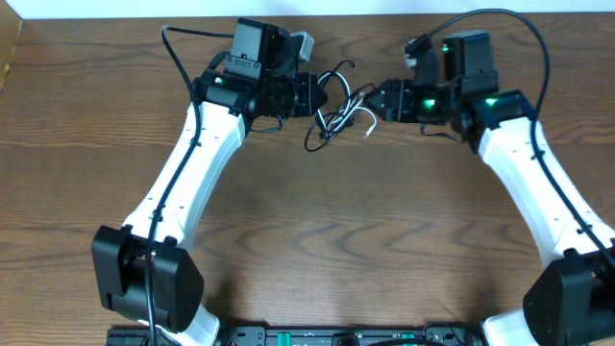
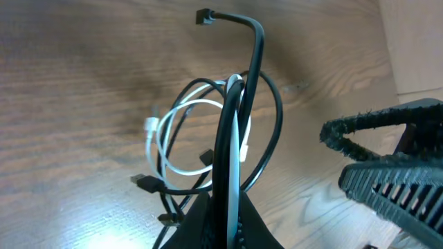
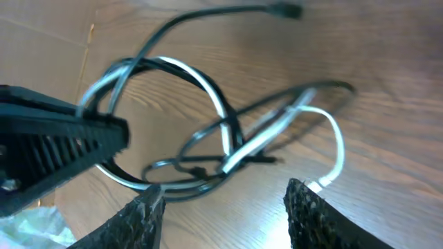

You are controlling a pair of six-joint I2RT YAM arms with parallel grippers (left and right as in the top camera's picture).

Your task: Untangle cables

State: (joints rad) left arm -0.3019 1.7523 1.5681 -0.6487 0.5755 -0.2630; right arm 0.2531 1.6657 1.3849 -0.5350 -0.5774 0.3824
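Note:
A black cable [image 1: 327, 135] and a white cable [image 1: 366, 123] hang tangled in loops above the wooden table between my two grippers. My left gripper [image 1: 313, 96] is shut on strands of both cables [image 2: 232, 207] and holds the bundle up. A black plug end [image 2: 205, 16] sticks out past it and a white plug [image 2: 150, 126] hangs to the left. My right gripper [image 1: 381, 101] is open, its fingers [image 3: 228, 211] spread just short of the tangle and touching nothing. The black cable [image 3: 208, 15] and white cable [image 3: 338, 145] hang in front of it.
The table's far edge [image 1: 384, 17] runs just behind both grippers, with a pale surface beyond it [image 2: 415, 41]. A cardboard piece [image 1: 8, 48] sits at the far left. Each gripper shows in the other's wrist view, the right [image 2: 387, 166] and the left [image 3: 55, 149].

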